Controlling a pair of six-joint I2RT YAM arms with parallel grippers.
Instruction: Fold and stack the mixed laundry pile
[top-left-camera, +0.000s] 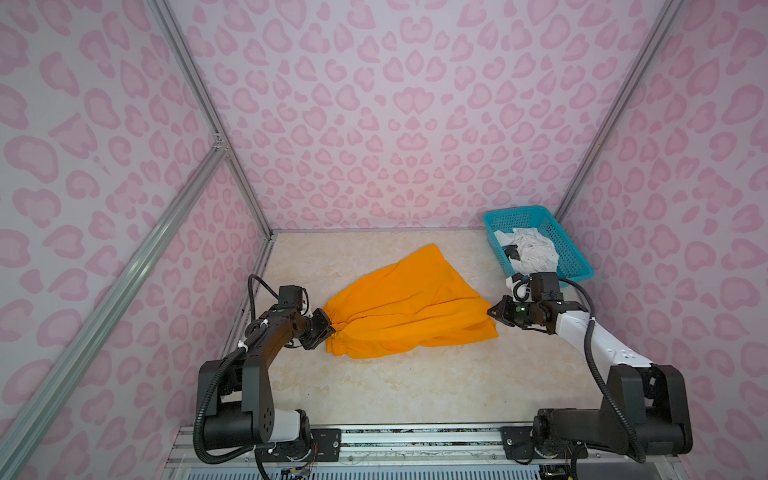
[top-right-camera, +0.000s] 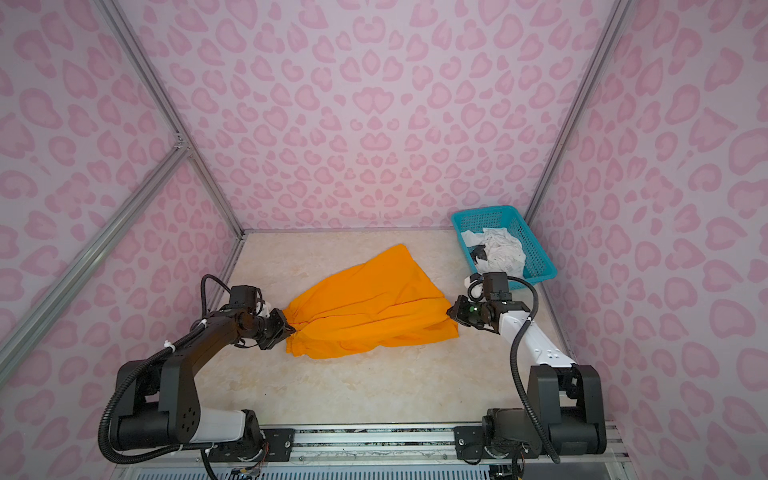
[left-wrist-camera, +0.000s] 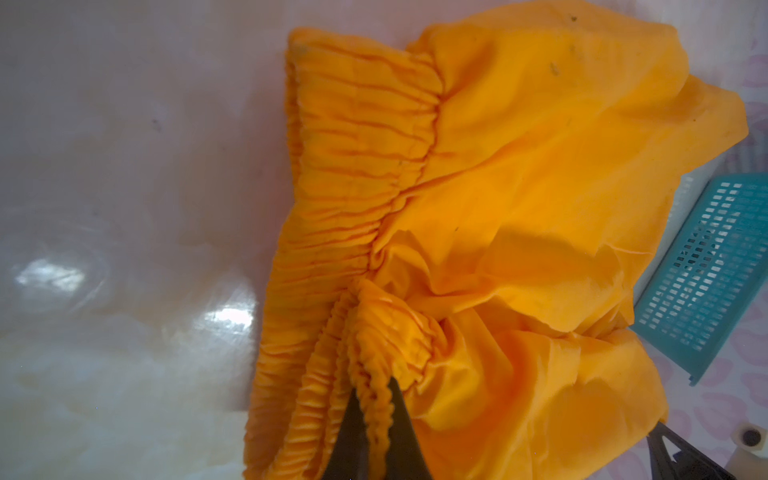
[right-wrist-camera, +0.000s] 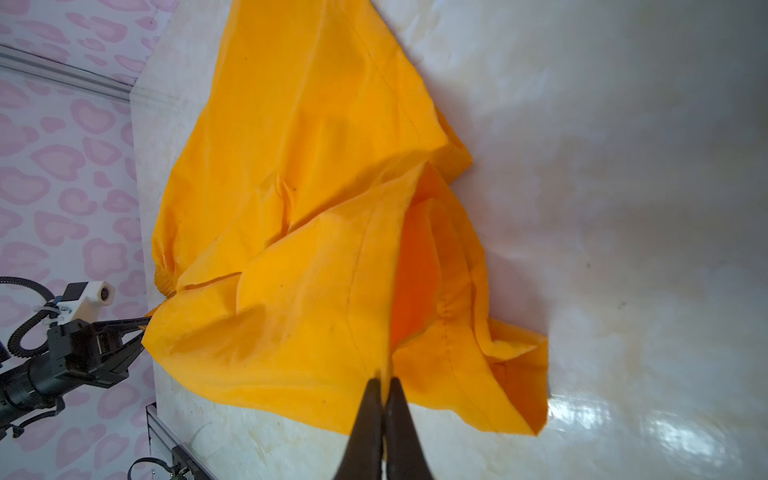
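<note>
Orange shorts (top-left-camera: 407, 307) (top-right-camera: 365, 307) are seen spread and rumpled on the table (top-left-camera: 374, 390), near its middle in both top views; the waistband (left-wrist-camera: 357, 166) is turned to the left, the leg openings to the right; the left gripper (top-left-camera: 330, 328) is pinched tight on the gathered waistband at the left end, with fabric bunched between its jaws in the left wrist view (left-wrist-camera: 374, 395); the right gripper (top-left-camera: 492, 311) is closed fully on the leg hem (right-wrist-camera: 374, 270) at the right end, with thin cloth caught between the tips in the right wrist view (right-wrist-camera: 384, 380); long creases are drawn across the cloth between the two grips. White T-shirt (top-left-camera: 530, 249) is seen crumpled inside the teal basket (top-left-camera: 569, 259) at the far right corner, just beyond the right gripper and apart from the shorts.
</note>
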